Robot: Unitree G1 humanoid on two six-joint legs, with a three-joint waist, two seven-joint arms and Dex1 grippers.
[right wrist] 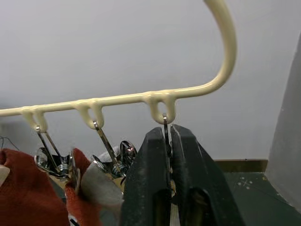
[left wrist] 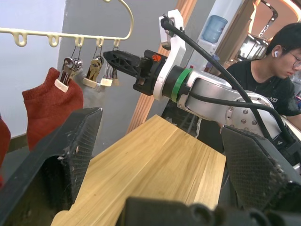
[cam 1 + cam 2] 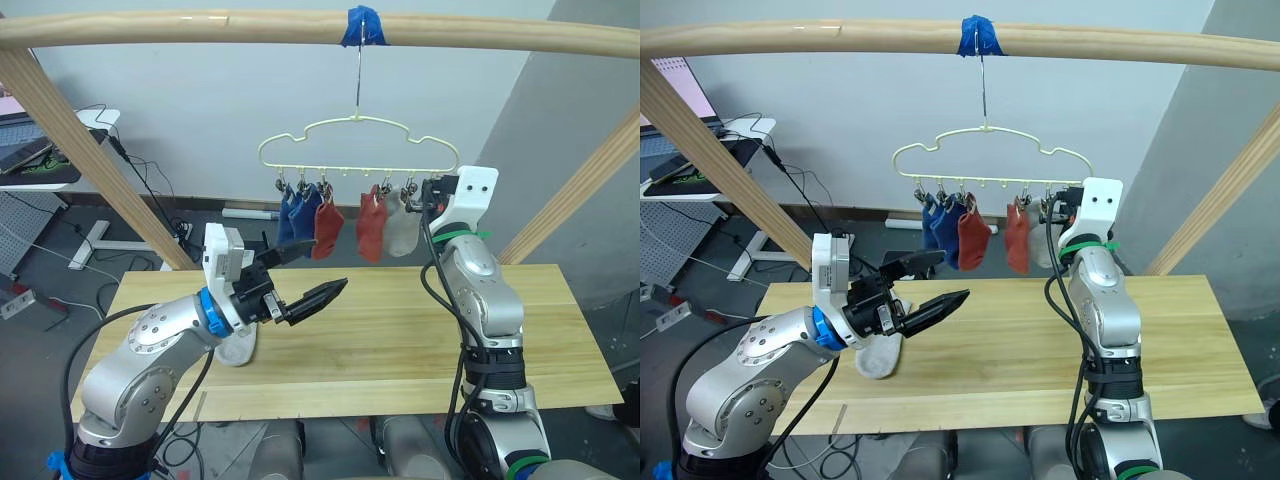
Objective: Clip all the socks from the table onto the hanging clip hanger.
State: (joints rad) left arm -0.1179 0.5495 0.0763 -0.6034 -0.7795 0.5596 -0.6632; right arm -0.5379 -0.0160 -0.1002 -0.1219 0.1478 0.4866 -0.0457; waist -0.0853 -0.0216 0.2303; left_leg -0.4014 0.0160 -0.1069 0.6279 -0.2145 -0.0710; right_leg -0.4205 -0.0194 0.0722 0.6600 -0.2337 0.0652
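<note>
The pale yellow clip hanger point(image 3: 360, 125) hangs from a hook. Two blue socks point(image 3: 295, 218), two rust red socks point(image 3: 328, 230) point(image 3: 372, 230) and one light grey sock point(image 3: 402, 230) are clipped along it. Another light grey sock point(image 3: 238, 350) lies on the table point(image 3: 400, 340) at the left. My left gripper point(image 3: 325, 265) is open and empty in the air just right of and above that sock. My right gripper point(image 3: 432, 190) is raised at the hanger's right end, shut on the last metal clip point(image 1: 165, 123).
A thick wooden beam with blue tape point(image 3: 362, 25) carries the hanger, and slanted wooden posts point(image 3: 90, 150) stand at both sides. A person point(image 2: 277, 70) sits beyond the table. A desk with cables point(image 3: 40, 150) stands at the far left.
</note>
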